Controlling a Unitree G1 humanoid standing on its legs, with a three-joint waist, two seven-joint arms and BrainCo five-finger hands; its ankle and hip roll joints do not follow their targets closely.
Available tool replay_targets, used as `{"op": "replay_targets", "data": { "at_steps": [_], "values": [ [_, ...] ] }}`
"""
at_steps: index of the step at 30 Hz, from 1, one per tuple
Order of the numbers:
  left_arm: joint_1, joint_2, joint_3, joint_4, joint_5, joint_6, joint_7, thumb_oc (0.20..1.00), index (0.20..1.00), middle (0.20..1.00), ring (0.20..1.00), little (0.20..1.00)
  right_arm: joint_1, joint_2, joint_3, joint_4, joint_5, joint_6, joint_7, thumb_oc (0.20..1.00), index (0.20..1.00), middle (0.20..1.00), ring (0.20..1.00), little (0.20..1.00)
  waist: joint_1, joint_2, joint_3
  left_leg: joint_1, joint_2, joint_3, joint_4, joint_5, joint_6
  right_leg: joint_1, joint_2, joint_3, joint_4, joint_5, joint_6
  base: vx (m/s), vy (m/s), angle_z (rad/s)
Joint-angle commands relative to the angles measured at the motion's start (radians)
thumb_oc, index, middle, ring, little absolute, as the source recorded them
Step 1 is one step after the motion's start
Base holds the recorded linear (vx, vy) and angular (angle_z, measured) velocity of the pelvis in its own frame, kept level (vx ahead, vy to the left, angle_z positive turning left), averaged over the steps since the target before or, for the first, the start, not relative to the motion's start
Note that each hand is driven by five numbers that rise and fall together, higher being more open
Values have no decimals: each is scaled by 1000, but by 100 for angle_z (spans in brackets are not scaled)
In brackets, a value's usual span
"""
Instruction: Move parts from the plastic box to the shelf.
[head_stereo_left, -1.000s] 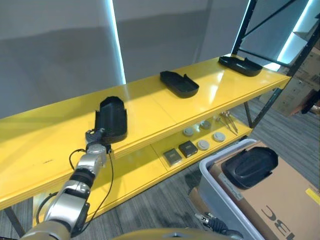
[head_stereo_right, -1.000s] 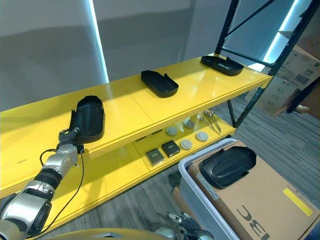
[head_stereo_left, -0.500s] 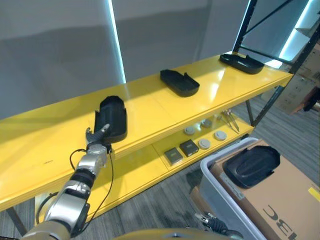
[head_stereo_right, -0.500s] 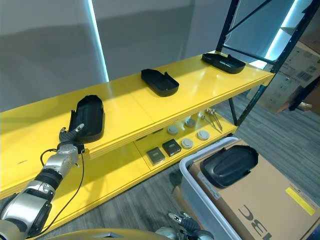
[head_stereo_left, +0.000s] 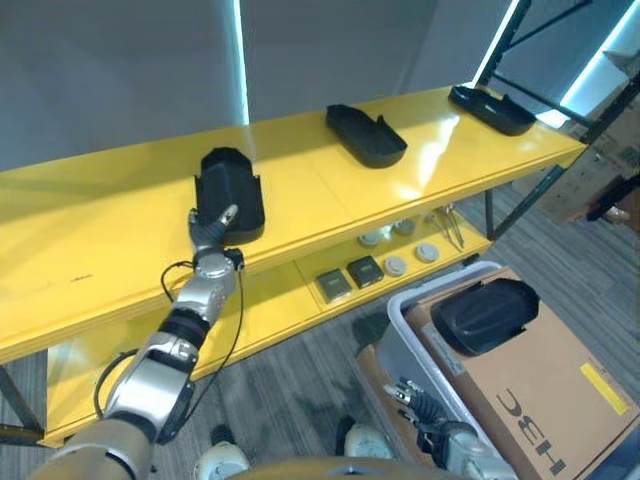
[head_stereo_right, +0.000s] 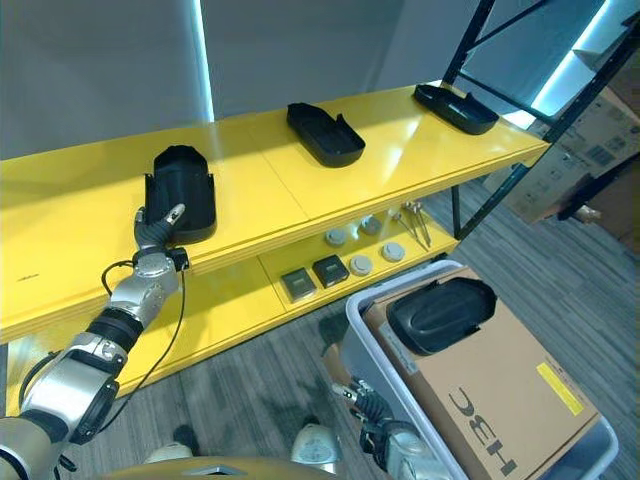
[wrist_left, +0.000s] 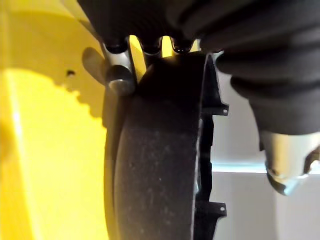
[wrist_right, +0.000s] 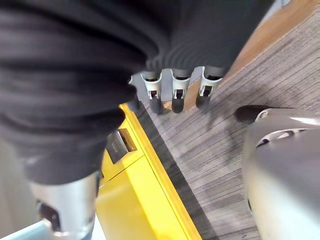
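Three black parts lie on the yellow shelf (head_stereo_left: 90, 230): the near part (head_stereo_left: 231, 192) by the front edge, a middle part (head_stereo_left: 366, 134) further along, and a far part (head_stereo_left: 491, 107) near the shelf's end. One more boxed part (head_stereo_left: 484, 315) rests on a brown carton (head_stereo_left: 540, 385) inside the grey plastic box (head_stereo_left: 410, 312) on the floor, so by my reading most of the task is done and at least this one piece is left to move. Left hand (head_stereo_left: 209, 231) sits at the near part's front end, fingers (wrist_left: 119, 70) straight and relaxed, tips against the part's edge but not curled round it; it reads as released, the part resting on the shelf by itself. Right hand (head_stereo_left: 418, 405) hangs low beside the plastic box, fingers (wrist_right: 173, 91) loosely extended over the floor, holding nothing. Shelf top is glossy yellow with a seam down its middle; a lower yellow tier carries small round discs (head_stereo_left: 395, 264) and two dark square blocks (head_stereo_left: 348, 278). Floor is grey striped carpet (head_stereo_left: 300, 400). Grey wall panels with a bright vertical light strip (head_stereo_left: 240, 60) stand behind; a black rack frame (head_stereo_left: 520, 40) and stacked cardboard cartons (head_stereo_right: 560, 165) lie to the right.
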Motion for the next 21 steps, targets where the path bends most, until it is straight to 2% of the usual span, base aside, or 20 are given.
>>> {"op": "replay_targets", "data": {
  "at_steps": [1, 8, 15, 21],
  "values": [
    [10, -39, -26, 60, -64, 12, -48, 1000, 1000, 1000, 1000, 1000, -9, 16, 25, -25, 4, -14, -5, 1000, 1000, 1000, 1000, 1000, -18, 18, 14, 43, 75, -34, -1, -27, -9, 16, -87, 64, -78, 90, 100, 18, -8, -4],
    [6, -52, -20, 103, -80, 2, -87, 1000, 1000, 1000, 1000, 1000, 7, 21, 25, 8, -8, -32, 19, 1000, 1000, 1000, 1000, 1000, -28, 12, -3, 48, 79, -19, -5, -27, -12, 25, -83, 68, -97, 92, 99, 18, -14, -4],
    [2, -75, -26, 140, -77, -19, -74, 1000, 1000, 1000, 1000, 1000, 5, 27, 34, 27, -10, -36, 29, 1000, 1000, 1000, 1000, 1000, -33, 6, -14, 51, 83, -13, -10, -26, -16, 32, -79, 73, -110, 93, 101, 11, -28, -3],
    [10, -60, -4, 136, -72, -114, -8, 1000, 1000, 1000, 1000, 1000, 4, 28, 35, 49, -17, -51, 46, 1000, 1000, 1000, 1000, 1000, -24, 12, -19, 56, 80, -22, -23, -21, -20, 45, -81, 72, -125, 94, 102, 1, 11, -4]
  ]
}}
